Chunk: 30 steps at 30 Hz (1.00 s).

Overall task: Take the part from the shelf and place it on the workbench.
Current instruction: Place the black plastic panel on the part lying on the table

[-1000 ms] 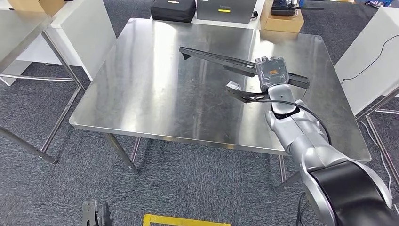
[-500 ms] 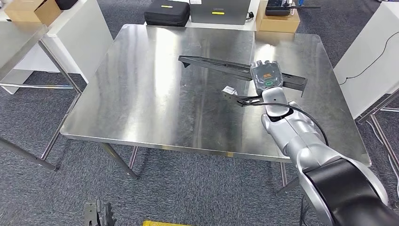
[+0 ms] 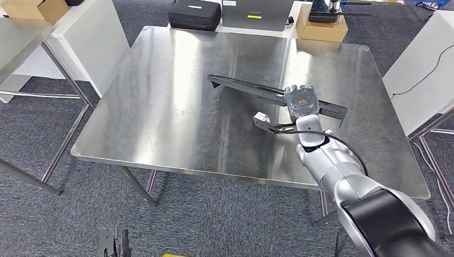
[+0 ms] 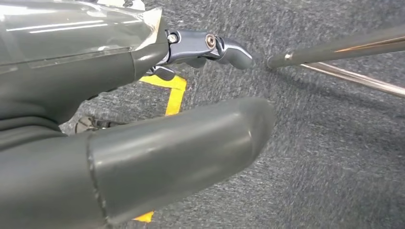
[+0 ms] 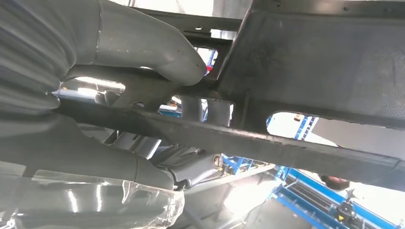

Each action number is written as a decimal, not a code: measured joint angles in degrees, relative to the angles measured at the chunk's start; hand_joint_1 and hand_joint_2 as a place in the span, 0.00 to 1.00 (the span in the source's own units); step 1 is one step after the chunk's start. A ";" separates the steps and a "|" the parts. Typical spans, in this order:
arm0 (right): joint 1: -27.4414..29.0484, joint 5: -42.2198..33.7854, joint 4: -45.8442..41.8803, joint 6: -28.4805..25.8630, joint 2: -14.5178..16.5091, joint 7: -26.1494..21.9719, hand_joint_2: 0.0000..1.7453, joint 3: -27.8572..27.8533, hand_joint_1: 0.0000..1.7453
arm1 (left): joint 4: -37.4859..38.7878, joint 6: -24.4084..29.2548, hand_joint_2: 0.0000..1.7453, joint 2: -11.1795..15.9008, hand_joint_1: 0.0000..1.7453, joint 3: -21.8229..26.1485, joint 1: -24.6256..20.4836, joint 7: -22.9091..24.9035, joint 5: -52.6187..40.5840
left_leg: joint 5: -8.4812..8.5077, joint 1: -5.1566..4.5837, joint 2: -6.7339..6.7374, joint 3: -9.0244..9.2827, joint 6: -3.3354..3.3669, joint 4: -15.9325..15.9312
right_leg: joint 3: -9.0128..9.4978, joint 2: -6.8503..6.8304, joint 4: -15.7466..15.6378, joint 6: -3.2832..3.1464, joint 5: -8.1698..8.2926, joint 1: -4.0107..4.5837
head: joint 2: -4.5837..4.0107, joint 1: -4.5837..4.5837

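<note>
From the head view I have my right hand (image 3: 301, 100) out over the steel tabletop (image 3: 176, 107), right of centre, its fingers wrapped around one long black frame part (image 3: 251, 89). In the right wrist view the thumb (image 5: 157, 47) presses on a black bar of the part (image 5: 305, 62) and the darker fingers (image 5: 191, 167) curl in from the other side, so the hand is grasping it. The part runs slantwise from mid-table toward the right edge. I cannot tell whether it touches the steel or hangs just above it.

The left half of the tabletop is bare metal, and the near edge lies well apart from the part. The far edge has three things just beyond it: one black case (image 3: 195, 14), one grey case (image 3: 257, 13) and one cardboard box (image 3: 321, 29). A second cardboard box (image 3: 33, 8) sits on the white table at far left.

My left hand (image 4: 143, 119) hangs over grey carpet (image 4: 334, 157) beside a steel table leg (image 4: 334, 47); its thumb and a dark finger stand apart, grasping nothing. One strip of yellow floor tape (image 4: 174, 95) runs under it.
</note>
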 joint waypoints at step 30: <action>0.37 0.01 1.02 1.17 -0.07 1.44 0.00 -0.65 0.00 | 0.77 -0.77 0.00 0.07 0.00 -2.13 0.03 4.20 -0.47 | -0.05 -0.02 0.12 0.04 0.49 0.00 | 0.01 0.01 -0.10 0.30 0.16 0.11 | 0.00 -0.03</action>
